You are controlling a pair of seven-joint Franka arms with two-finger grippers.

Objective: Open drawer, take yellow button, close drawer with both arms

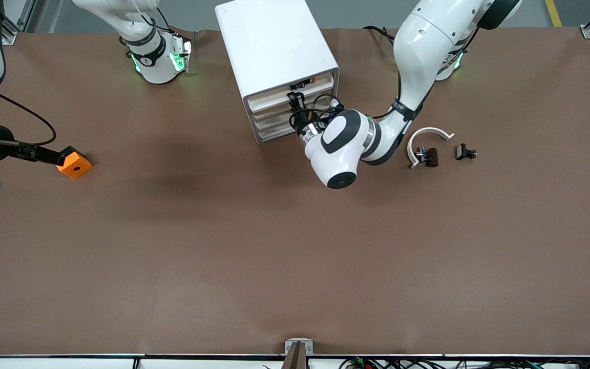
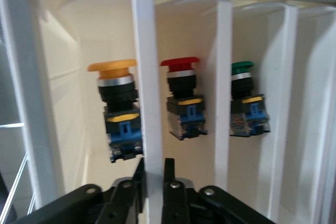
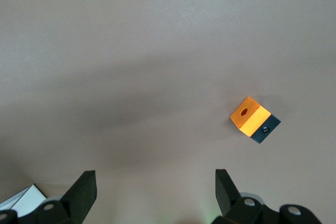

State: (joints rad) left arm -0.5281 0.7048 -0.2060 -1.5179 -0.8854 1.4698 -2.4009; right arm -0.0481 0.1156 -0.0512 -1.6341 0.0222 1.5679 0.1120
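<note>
The white cabinet (image 1: 274,41) stands at the table's robot-side edge. Its top drawer (image 1: 270,96) is not pulled out yet. In the left wrist view I look at the cabinet's open front, with its drawers seen side by side. The button (image 2: 116,106), with an orange-yellow cap, black body and blue base, stands in one drawer. My left gripper (image 1: 294,98) is at the drawer's front. It (image 2: 154,165) is shut on a white upright strip of the drawer (image 2: 144,77), right beside the button. My right gripper (image 1: 44,154) (image 3: 155,179) is open and empty over the table at the right arm's end.
Red (image 2: 181,95) and green (image 2: 245,98) buttons stand in the neighbouring drawers. An orange square block (image 1: 75,163) (image 3: 253,118) lies below the right gripper. A white curved piece (image 1: 428,134) and two black clips (image 1: 426,156) (image 1: 465,152) lie toward the left arm's end.
</note>
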